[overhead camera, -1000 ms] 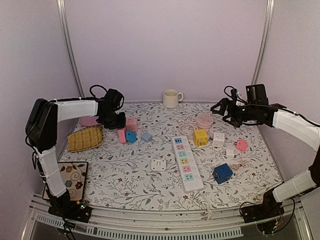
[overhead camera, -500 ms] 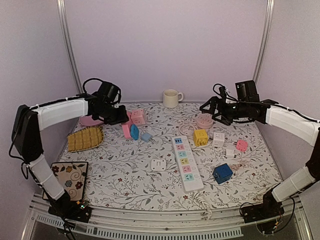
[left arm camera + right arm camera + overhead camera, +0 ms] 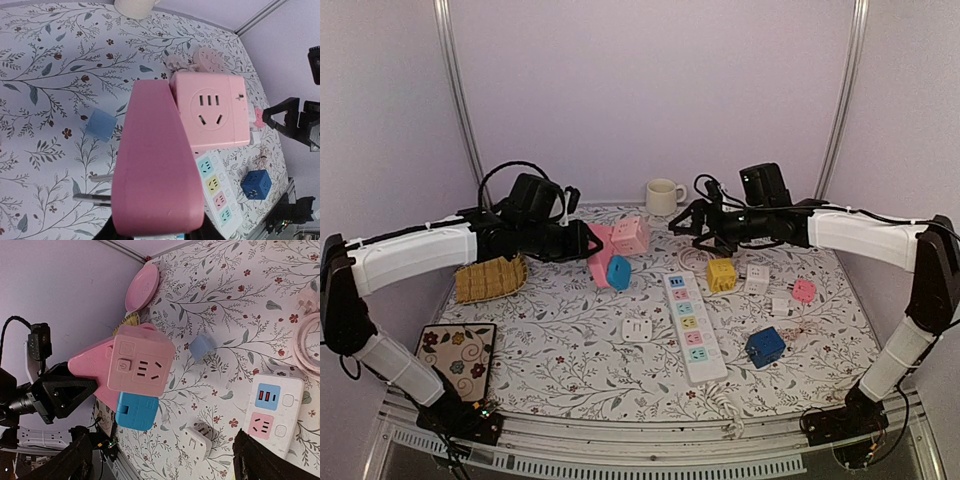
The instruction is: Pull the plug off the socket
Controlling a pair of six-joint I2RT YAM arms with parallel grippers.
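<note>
My left gripper (image 3: pixel 578 243) is shut on a flat, wedge-shaped pink plug (image 3: pixel 599 263) and holds it above the table. In the left wrist view the pink plug (image 3: pixel 157 165) covers my left gripper (image 3: pixel 160 233). A pink cube socket (image 3: pixel 630 235) is stuck on the plug's far end, and a blue plug (image 3: pixel 618 272) is stuck on the flat pink plug beside the cube. My right gripper (image 3: pixel 693 226) stands open just right of the cube, not touching it. The right wrist view shows the pink cube socket (image 3: pixel 141 367), the blue plug (image 3: pixel 137 411) and my open right gripper (image 3: pixel 167 465).
A multi-coloured power strip (image 3: pixel 692 325) lies in the middle with a white adapter (image 3: pixel 638 329) to its left. A yellow cube (image 3: pixel 721 274), white cube (image 3: pixel 757 278), small pink plug (image 3: pixel 804 290) and blue cube (image 3: pixel 764 346) lie right. A mug (image 3: pixel 663 196) stands behind; a woven mat (image 3: pixel 490 278) lies left.
My left arm has lifted the pink plug with the cube and blue plug off the table and carried it right. The open right gripper has swung left towards it.
</note>
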